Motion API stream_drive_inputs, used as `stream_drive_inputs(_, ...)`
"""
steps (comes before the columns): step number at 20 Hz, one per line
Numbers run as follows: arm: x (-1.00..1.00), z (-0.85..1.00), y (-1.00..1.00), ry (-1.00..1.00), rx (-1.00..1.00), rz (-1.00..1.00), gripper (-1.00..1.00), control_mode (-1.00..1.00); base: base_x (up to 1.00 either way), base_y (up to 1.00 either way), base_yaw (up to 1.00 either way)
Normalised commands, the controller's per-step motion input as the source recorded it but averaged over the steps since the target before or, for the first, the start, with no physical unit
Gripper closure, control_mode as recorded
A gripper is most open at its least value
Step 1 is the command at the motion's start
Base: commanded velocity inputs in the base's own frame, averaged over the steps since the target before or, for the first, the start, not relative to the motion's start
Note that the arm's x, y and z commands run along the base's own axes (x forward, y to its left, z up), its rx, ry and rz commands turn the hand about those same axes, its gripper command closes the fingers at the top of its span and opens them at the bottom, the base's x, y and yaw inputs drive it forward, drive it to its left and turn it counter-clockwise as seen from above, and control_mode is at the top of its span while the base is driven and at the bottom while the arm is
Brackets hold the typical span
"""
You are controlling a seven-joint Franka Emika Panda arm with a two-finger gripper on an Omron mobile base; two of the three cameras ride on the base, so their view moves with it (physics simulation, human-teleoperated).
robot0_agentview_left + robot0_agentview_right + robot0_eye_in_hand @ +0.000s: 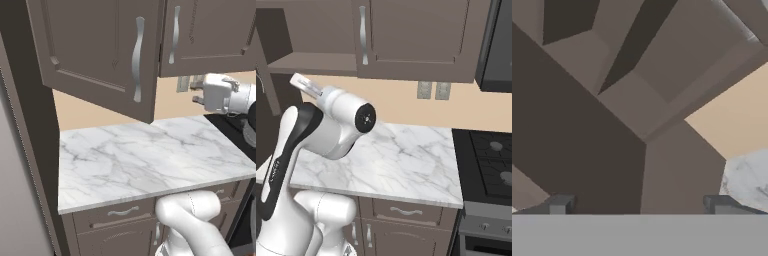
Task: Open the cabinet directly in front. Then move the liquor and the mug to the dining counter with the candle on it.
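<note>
Swinging the left door point(100, 55) of the cabinet point(406, 37) fully clear — judged the step in hand, with the door ajar at upper left of the left base view and its wavy silver handle point(137, 59) angled toward the camera. Best done by pushing or hooking the door's free edge outward along its hinge arc, not straight back, and by keeping the wrist below the door's bottom edge so as not to catch it. Right door point(207, 35) shut at upper right of the same view, with its own handle point(174, 35).

In the right base view, open shelf point(311, 62) exposed at upper left; liquor and mug not identifiable on the visible part, so their location cannot be told. Dining counter and candle likewise not identifiable here.

Arm rising from the lower left of the right base view, elbow folded, forearm reaching up and left toward the opened compartment. Gripper point(642, 205) released, jaws spread wide and grasping nothing — fingertips point(559, 204) at the bottom of the hand view, aimed at dark cabinet panels, with a patch of beige wall point(732, 120) at right. Marble worktop point(150, 155) below at centre, stove point(488, 165) at right edge.
</note>
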Motion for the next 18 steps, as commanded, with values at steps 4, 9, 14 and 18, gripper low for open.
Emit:
stream_drive_inputs(4,0.28,0.0,0.32,0.25,0.0,0.0,-1.0,-1.0,0.0,0.0,0.0)
stream_drive_inputs(9,0.24,0.0,0.26,0.28,0.0,0.0,-1.0,-1.0,0.0,0.0,0.0)
stream_drive_inputs(14,0.11,0.0,0.3,0.24,0.0,0.01,-1.0,-1.0,0.0,0.0,0.0)
stream_drive_inputs(18,0.0,0.0,0.34,0.18,0.05,0.01,-1.0,-1.0,0.0,0.0,0.0)
